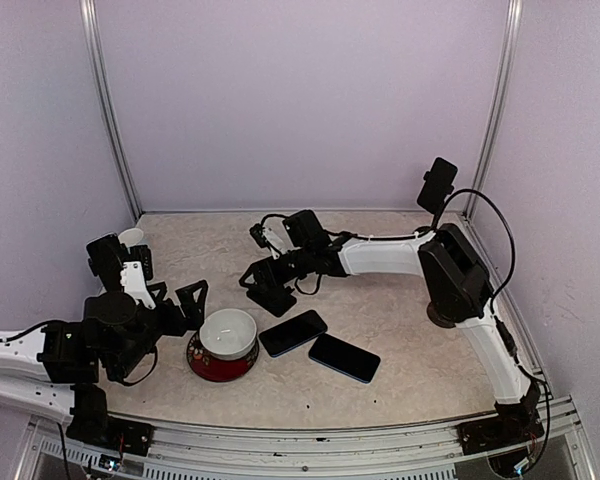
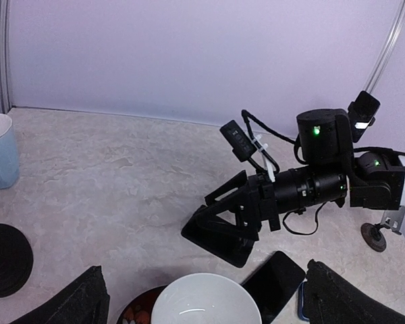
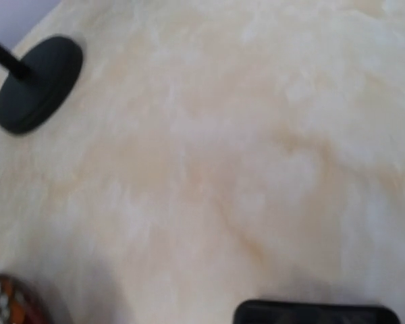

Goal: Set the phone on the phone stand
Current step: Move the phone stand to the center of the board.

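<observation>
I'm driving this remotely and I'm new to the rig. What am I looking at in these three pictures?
You are looking at two robot arms, each with a two-finger gripper. The overhead picture looks down from behind them, and the other two come from cameras on each wrist. On the table lie a dark phone, a second phone, a white bowl on a patterned plate, a mug and a black phone stand. The left gripper is open and empty. The right gripper is above the table. I can't tell how its jaws stand.

White arm links, black joints, black fingers [image 2: 219, 223], looping black cables
</observation>
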